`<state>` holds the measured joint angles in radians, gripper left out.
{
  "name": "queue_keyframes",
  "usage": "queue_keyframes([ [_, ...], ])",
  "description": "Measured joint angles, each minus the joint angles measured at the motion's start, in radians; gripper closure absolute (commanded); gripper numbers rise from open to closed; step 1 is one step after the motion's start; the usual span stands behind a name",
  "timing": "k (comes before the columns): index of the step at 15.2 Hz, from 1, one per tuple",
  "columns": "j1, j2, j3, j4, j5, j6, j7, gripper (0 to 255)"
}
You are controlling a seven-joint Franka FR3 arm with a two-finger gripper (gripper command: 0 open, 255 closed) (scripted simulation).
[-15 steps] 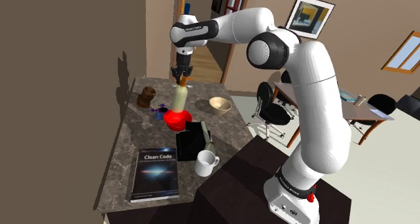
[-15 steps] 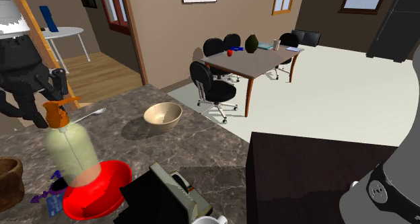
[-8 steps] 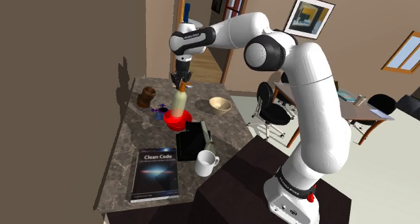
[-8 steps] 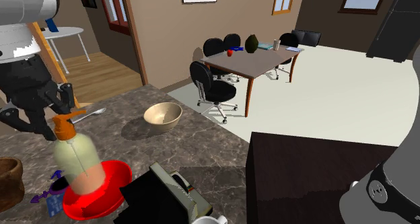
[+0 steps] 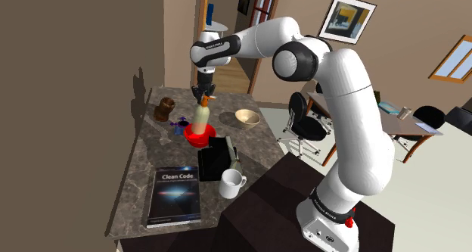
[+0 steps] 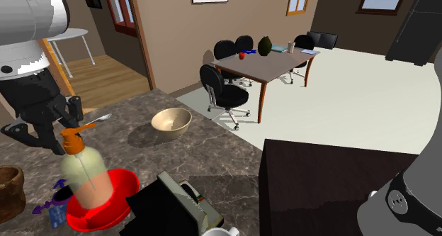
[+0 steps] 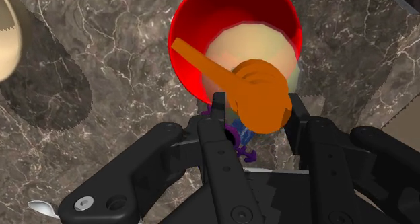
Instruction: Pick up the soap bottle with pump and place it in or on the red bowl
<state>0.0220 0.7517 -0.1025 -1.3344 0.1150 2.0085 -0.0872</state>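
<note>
Pincer [image 7: 257,101] pinching the orange pump head of soap bottle [image 6: 86,172] from above. Bottle upright, base inside red bowl [image 6: 119,198], looks seated or nearly so. Bowl on dark veined desk [image 6: 212,153]. Tan bowl [image 6: 171,122] well apart from red bowl. Pick and carry look done; left: let go, lift straight up clear of the bowl.
</note>
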Motion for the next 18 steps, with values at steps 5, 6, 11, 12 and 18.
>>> queue_keyframes([
  [5,0.000,0.000,0.000,-0.001,0.000,0.001,0.000,0],
  [6,0.000,-0.001,0.000,-0.001,0.000,0.001,0.000,0],
  [11,0.002,-0.014,-0.001,0.016,-0.002,-0.029,0.004,0],
  [12,0.000,-0.020,-0.002,0.034,-0.003,-0.052,0.004,0],
  [18,-0.003,-0.037,-0.004,0.067,-0.006,-0.103,0.004,0],
])
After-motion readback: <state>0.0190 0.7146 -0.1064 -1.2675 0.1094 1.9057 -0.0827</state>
